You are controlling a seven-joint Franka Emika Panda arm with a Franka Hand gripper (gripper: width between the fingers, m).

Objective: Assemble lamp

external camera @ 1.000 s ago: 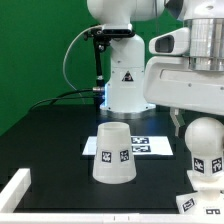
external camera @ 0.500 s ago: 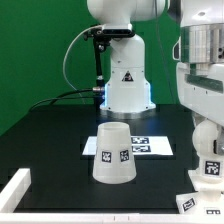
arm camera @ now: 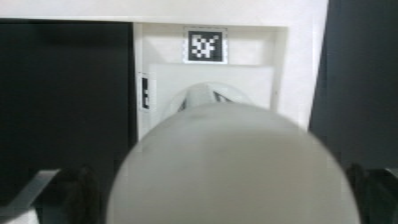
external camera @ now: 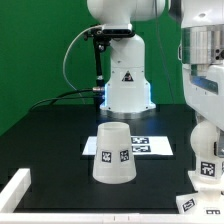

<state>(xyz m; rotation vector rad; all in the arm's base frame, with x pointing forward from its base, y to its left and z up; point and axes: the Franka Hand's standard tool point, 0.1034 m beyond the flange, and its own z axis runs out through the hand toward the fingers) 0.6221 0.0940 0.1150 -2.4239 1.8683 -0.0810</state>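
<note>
The white cone shade (external camera: 111, 153) stands wide end down in the middle of the black table. At the exterior view's right edge my gripper (external camera: 205, 128) is open around the round-headed bulb (external camera: 207, 148), which stands upright directly over the square-footed base (external camera: 201, 193). The bulb rests on the base. In the wrist view the bulb's head (arm camera: 222, 150) fills the foreground between my dark fingers (arm camera: 71, 196). The tagged base (arm camera: 249, 68) shows beyond it.
The marker board (external camera: 148, 146) lies flat behind the shade. The robot's white pedestal (external camera: 125, 85) stands at the back with cables running to the left. A white rail (external camera: 14, 190) lies at the front left corner. A green wall backs the scene.
The wrist has turned: the wide white hand now shows narrow at the right edge. The bulb has shifted slightly right and stays over the base. The shade has not moved.
</note>
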